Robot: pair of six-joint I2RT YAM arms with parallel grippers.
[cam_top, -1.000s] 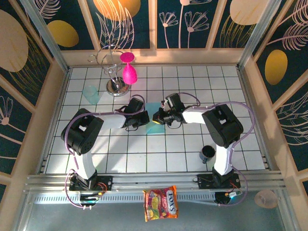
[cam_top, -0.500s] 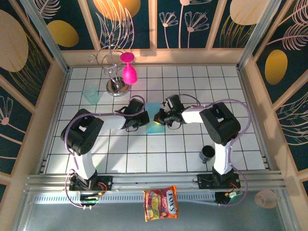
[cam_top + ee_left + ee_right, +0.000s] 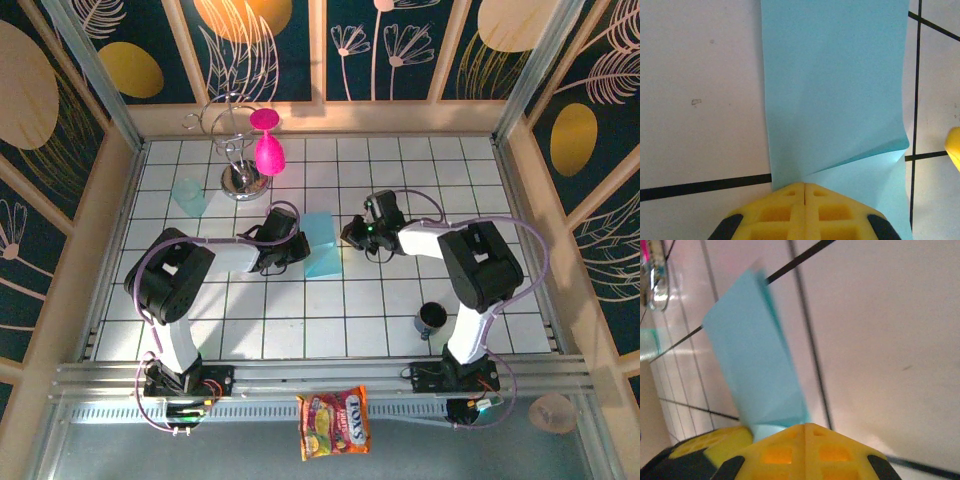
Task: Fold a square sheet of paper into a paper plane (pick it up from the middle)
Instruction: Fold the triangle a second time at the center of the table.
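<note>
Left end effector tight on paper; crease plain from left wrist.

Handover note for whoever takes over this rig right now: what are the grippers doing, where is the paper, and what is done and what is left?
Left gripper: shut, tips at the left edge of the square sheet of paper; unclear whether it pinches it.
Right gripper: shut, empty, just right of the sheet.
Paper: lies between the grippers as a narrow strip; one layer lifts at a corner.
Done: looks folded in half once.
Left: nose and wing folds.
</note>
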